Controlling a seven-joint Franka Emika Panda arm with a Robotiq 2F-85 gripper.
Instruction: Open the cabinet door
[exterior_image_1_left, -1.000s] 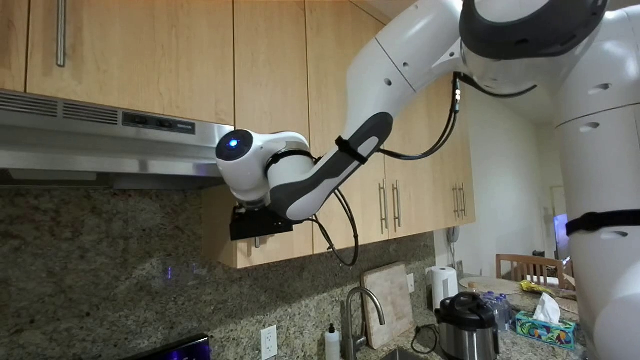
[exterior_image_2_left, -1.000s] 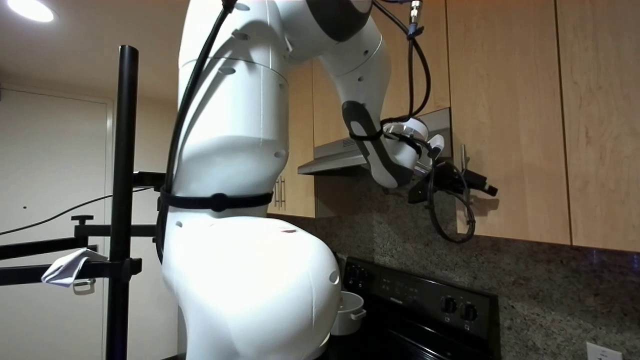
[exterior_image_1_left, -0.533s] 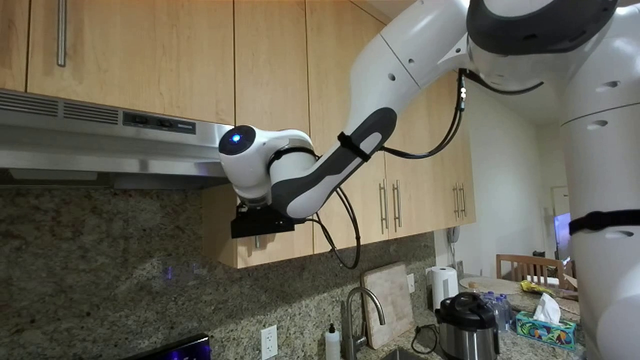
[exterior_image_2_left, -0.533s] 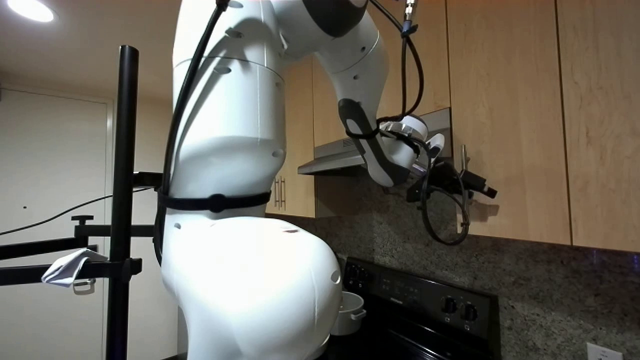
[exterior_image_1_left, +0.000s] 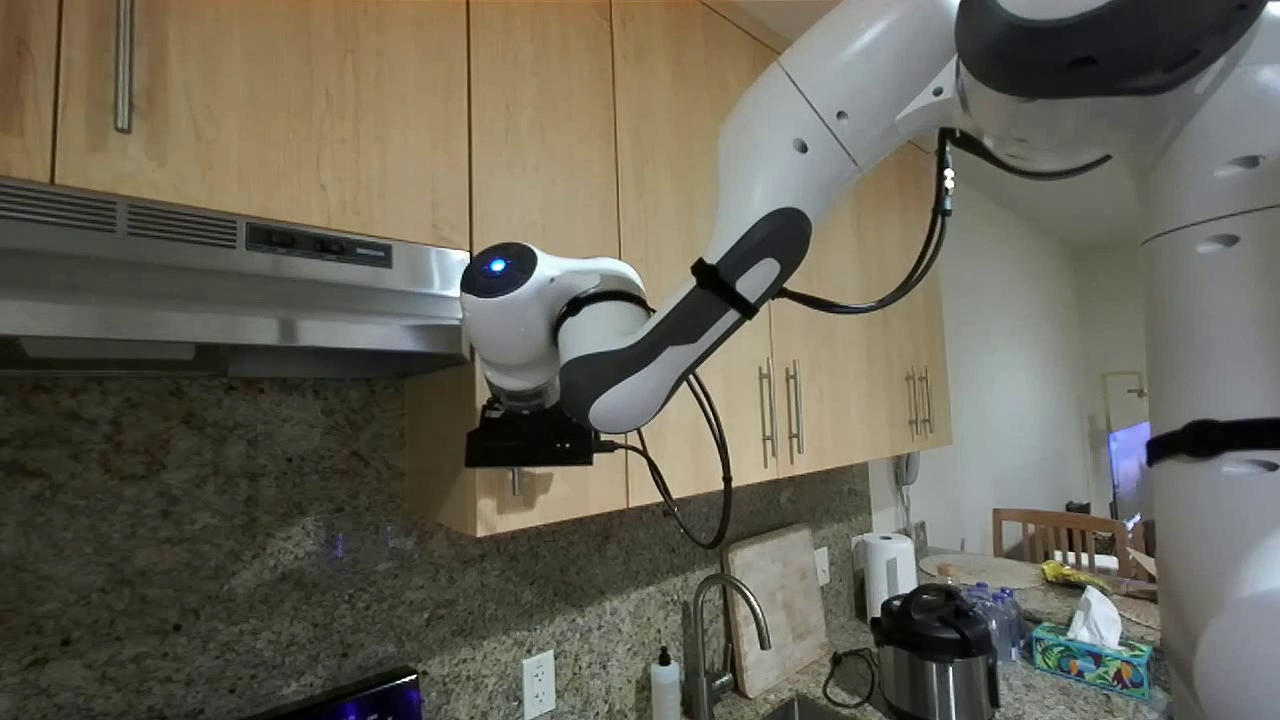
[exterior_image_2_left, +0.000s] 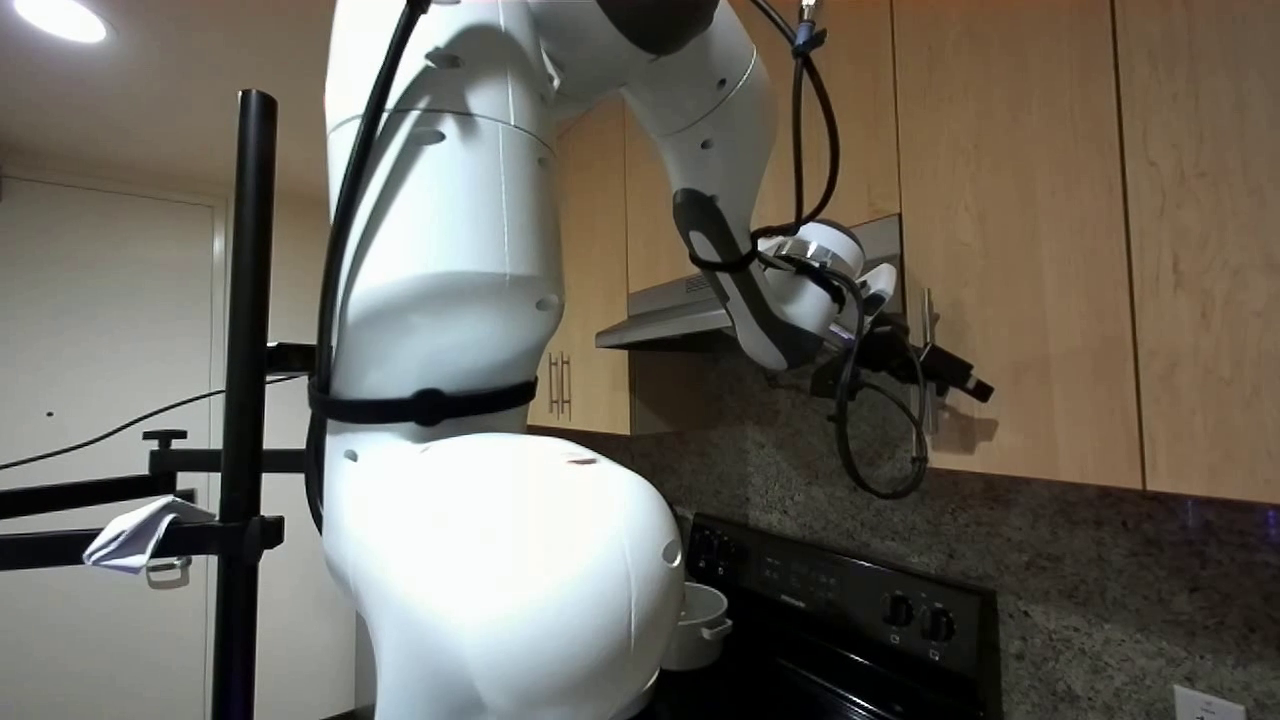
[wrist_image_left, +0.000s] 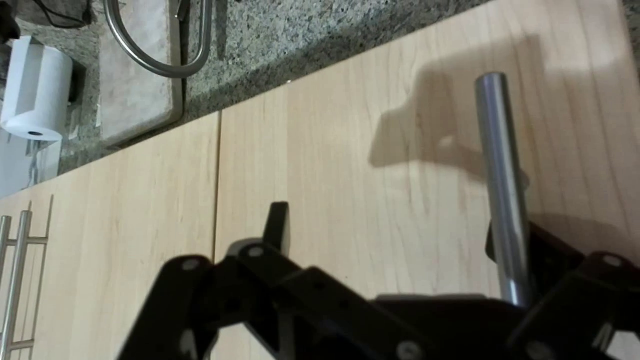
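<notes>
The cabinet door is a tall, narrow light-wood panel in both exterior views (exterior_image_1_left: 545, 150) (exterior_image_2_left: 1020, 200) and fills much of the wrist view (wrist_image_left: 340, 175). It looks shut. Its slim silver bar handle (wrist_image_left: 502, 180) shows in the wrist view and partly in both exterior views (exterior_image_1_left: 516, 482) (exterior_image_2_left: 929, 310). My gripper (wrist_image_left: 385, 232) is open at the door. One finger stands apart on bare door. The other finger is partly hidden behind the bar; whether it touches cannot be told. In the exterior views the gripper (exterior_image_2_left: 955, 372) is partly hidden by its black mount (exterior_image_1_left: 530, 440).
The steel range hood (exterior_image_1_left: 330, 290) is beside the hand. Tall doors with paired handles (exterior_image_1_left: 780, 410) stand further along. A faucet (exterior_image_1_left: 725, 620), cutting board (exterior_image_1_left: 775, 610) and pressure cooker (exterior_image_1_left: 935, 650) are below. A looped cable (exterior_image_2_left: 885, 480) hangs off the wrist.
The arm and hand have shifted right and slightly up in an exterior view. The gripper stays open by the handle. The door shows no clear movement.
</notes>
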